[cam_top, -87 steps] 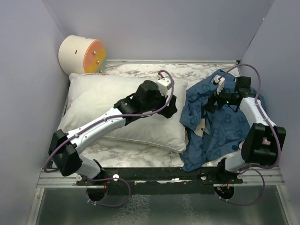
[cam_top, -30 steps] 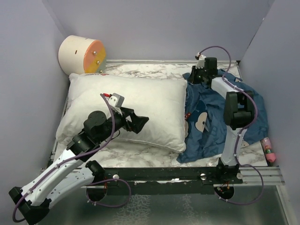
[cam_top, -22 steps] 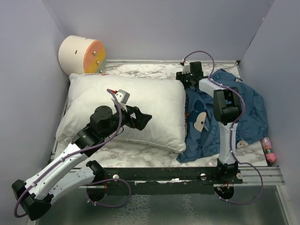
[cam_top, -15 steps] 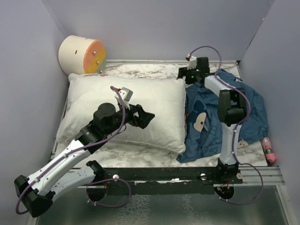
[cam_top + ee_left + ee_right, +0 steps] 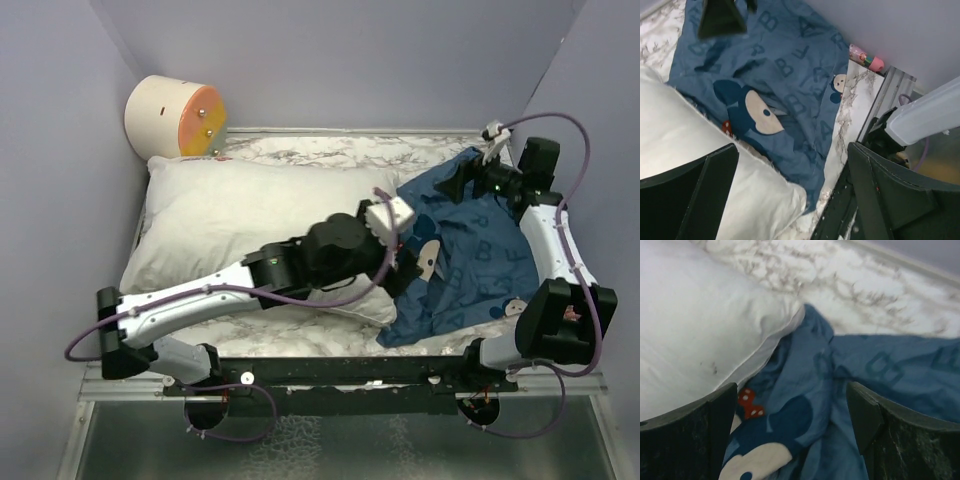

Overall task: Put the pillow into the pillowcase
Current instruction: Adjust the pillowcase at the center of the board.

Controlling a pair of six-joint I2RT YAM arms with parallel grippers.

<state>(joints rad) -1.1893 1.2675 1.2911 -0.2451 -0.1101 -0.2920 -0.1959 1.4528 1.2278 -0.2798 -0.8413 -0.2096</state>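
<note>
Here the marble table (image 5: 330,150) carries everything. The pillow (image 5: 230,215) lies flat across it, mostly to the left of the left hand (image 5: 405,270) and partly under that arm, wholly outside the pillowcase (image 5: 480,265). The pillowcase lies crumpled below and around both hands, its near edge touching the pillow's right end; a mouse face with a red bow shows just beneath the left hand. The left hand hovers over that seam, fingers spread wide, gripping nothing. The right hand (image 5: 458,183) hangs above the pillowcase's far corner, fingers likewise parted and empty. A small pink object (image 5: 866,57) lies beyond the pillowcase's edge.
</note>
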